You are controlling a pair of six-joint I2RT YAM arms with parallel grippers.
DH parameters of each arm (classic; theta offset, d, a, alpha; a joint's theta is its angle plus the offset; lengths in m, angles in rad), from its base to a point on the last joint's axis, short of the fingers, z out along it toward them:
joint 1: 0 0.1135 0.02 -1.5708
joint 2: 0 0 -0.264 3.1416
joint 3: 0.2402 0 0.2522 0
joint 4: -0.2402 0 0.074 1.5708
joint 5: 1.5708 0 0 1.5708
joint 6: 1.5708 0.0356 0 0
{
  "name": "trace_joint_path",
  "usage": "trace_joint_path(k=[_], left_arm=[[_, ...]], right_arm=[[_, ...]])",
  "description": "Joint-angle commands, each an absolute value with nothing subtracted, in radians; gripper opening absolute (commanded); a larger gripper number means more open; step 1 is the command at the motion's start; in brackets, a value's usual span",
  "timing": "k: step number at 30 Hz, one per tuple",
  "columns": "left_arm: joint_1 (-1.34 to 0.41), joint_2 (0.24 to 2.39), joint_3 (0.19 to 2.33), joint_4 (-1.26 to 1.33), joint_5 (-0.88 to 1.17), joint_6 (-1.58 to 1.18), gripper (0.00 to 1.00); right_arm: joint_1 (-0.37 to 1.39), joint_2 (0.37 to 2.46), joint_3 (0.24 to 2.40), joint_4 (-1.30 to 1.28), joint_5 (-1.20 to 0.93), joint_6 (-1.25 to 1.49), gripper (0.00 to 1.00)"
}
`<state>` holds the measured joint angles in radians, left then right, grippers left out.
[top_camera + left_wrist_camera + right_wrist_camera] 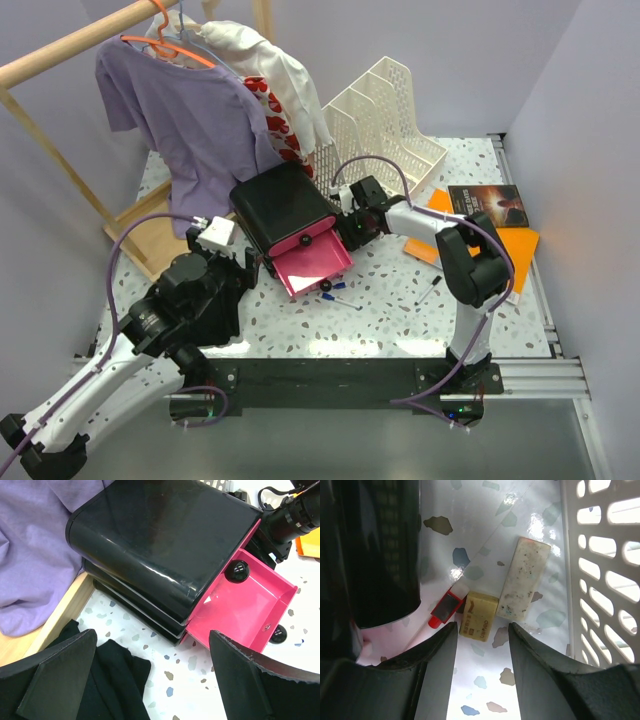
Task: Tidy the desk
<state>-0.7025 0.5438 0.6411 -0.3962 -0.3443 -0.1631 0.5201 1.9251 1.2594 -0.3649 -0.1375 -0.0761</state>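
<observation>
The desk is white with dark speckles. On it stands a black drawer unit with its pink drawer pulled out. My right gripper is low between the unit and the white file rack, open. Just beyond its tips lie a yellow eraser, a dirty white eraser and a small red item. My left gripper is wide open over black cloth and desk, near the unit's front left corner.
A purple shirt hangs from the wooden rack, draping onto its base. Black cloth lies under my left fingers. Pens lie before the drawer, a black pen further right. A dark book rests on orange folders.
</observation>
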Motion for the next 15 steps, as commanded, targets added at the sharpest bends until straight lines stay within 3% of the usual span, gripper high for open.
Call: trace_joint_path(k=[1,4,8,15], left_arm=[[-0.698,0.54,0.634,-0.339,-0.33,-0.149,1.0],[-0.698,0.541,0.634,-0.341,-0.327,-0.149,1.0],[-0.698,0.534,0.634,-0.341,-0.324,-0.149,1.0],[-0.698,0.526,0.634,-0.337,-0.319,-0.147,1.0]], right_arm=[[0.529,1.94,1.278,-0.33,-0.103,-0.052,0.47],[0.528,1.96,1.281,-0.344,-0.1,-0.054,0.4],[0.528,1.938,1.253,-0.362,-0.104,-0.08,0.17],[0.526,1.787,1.174,-0.411,-0.109,-0.161,0.01]])
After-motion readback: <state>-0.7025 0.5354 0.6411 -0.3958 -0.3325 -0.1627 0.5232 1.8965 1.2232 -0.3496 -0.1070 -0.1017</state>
